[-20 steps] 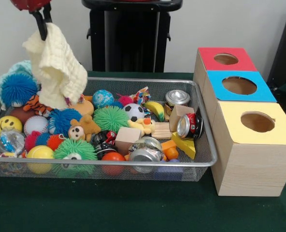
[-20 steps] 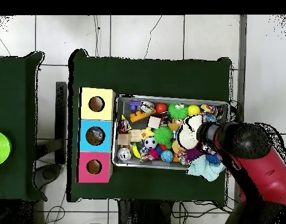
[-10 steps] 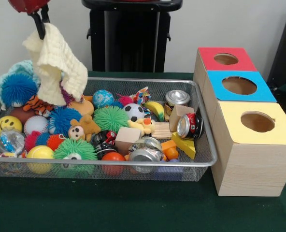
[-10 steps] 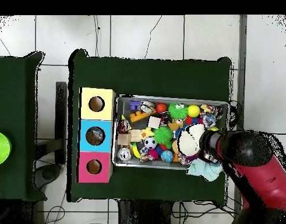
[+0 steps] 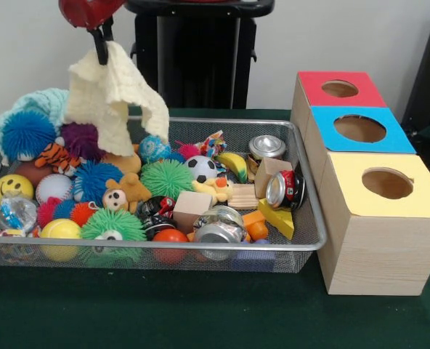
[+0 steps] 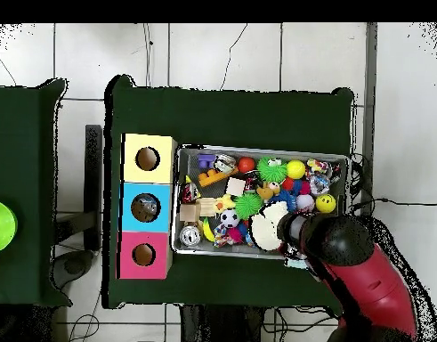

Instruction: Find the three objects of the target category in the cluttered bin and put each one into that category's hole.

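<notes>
We see the gripper (image 5: pixel 101 45) pinched shut on the top edge of a cream cloth (image 5: pixel 115 94), which hangs clear above the left part of the wire bin (image 5: pixel 306 218); its dark fingers (image 5: pixel 99 48) show in the front view, and the red arm (image 5: pixel 88 10) is partly cut off by the top edge. From overhead, the arm (image 6: pixel 364 276) covers the gripper altogether, and we make out just the cloth (image 6: pixel 269 226) spread pale over the toys near the bin's edge (image 6: pixel 257 148). The hanging cloth hides part of the blue patterned ball (image 5: pixel 154 147) and whatever lies directly behind it, so we cannot say what sits under its lower folds. A teal cloth (image 5: pixel 37 102) peeks out at the far left behind the blue spiky ball (image 5: pixel 27 134), mostly covered. A purple spiky ball (image 5: pixel 83 139) rests just beside the toy tiger (image 5: pixel 57 156). Lower in the bin, the orange ball (image 5: pixel 171 238) and yellow ball (image 5: pixel 59 231) are half seen through the mesh wall. Crushed cans (image 5: pixel 286 188) lie near the right end, beside the wooden blocks (image 5: pixel 192 205). The three boxes stand just beside the bin, with red (image 5: pixel 341 89), blue (image 5: pixel 359 129) and yellow (image 5: pixel 386 185) tops; the insides of their holes are too dark for us to read.
</notes>
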`<control>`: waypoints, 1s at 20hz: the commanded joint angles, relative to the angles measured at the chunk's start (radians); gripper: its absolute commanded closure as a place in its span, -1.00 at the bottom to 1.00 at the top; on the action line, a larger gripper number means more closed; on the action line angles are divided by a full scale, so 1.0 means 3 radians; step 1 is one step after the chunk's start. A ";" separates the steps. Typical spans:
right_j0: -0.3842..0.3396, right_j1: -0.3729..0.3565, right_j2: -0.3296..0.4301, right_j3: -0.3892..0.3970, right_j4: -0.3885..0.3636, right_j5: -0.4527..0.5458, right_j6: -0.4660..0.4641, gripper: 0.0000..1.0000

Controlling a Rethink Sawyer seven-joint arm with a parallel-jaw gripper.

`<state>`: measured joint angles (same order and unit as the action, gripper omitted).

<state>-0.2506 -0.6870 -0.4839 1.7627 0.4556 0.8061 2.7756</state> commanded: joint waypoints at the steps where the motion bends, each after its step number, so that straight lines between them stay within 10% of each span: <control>1: -0.0247 0.0088 0.0343 0.0325 -0.0112 -0.0369 -0.0113 1.00; 20: -0.0842 0.0294 0.0727 0.0083 -0.0460 -0.0774 -0.0363 1.00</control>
<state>-0.4707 -0.6410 -0.4434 1.7675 0.3582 0.6970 2.7756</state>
